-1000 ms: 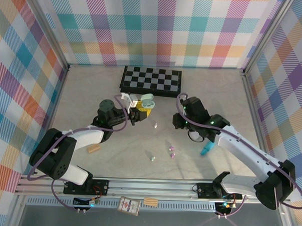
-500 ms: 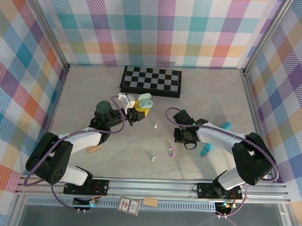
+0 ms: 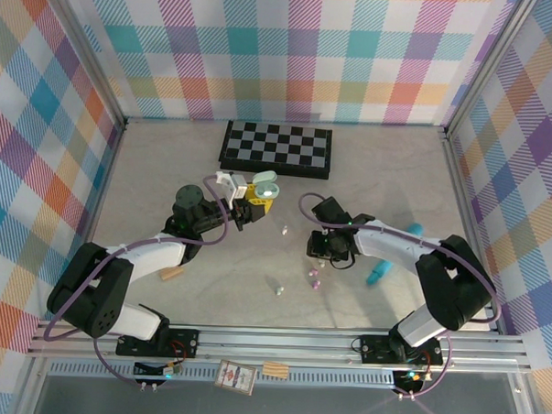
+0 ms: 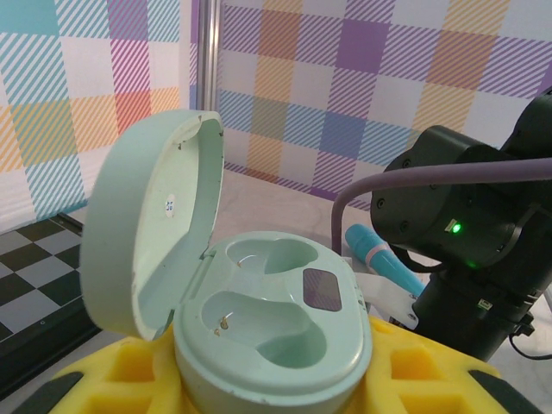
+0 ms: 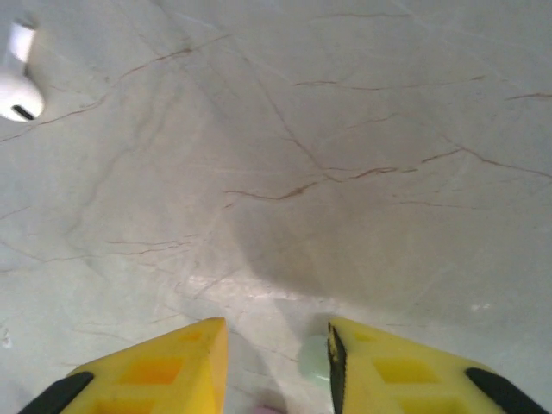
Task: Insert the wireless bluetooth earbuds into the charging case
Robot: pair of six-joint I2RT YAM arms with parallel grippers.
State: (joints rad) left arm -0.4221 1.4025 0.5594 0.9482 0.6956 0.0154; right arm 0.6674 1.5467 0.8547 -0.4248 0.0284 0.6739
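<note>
Grey marbled bench (image 3: 168,166) inside plaid walls carries the loose earbuds (image 3: 278,287) between your two arms, none of them in a case yet. Your left pincer (image 3: 254,204) pinches the mint charging case (image 4: 267,319) from below with its lid tipped back. Both wells face up and look empty, so the receiving side is ready.

The pick falls to your right arm, which is much the nearer to the loose pieces. The right pincer (image 5: 274,332) hangs low over the bench with its yellow fingers spread and nothing between them.

In the right wrist view a pale bud (image 5: 312,358) sits just inside the finger on the right of that view, not midway in the gap. It is half hidden by that finger, so you cannot tell its long axis or whether the two touch. Judge it off-centre; a small shift toward that side should come before closing.

A white bud (image 5: 17,86) lies well apart at the upper left, with its stem running up the frame. From above, the pink buds (image 3: 315,279) sit just nearer the arm bases than the right pincer, and the teal stick (image 3: 379,271) lies off to its right.
</note>
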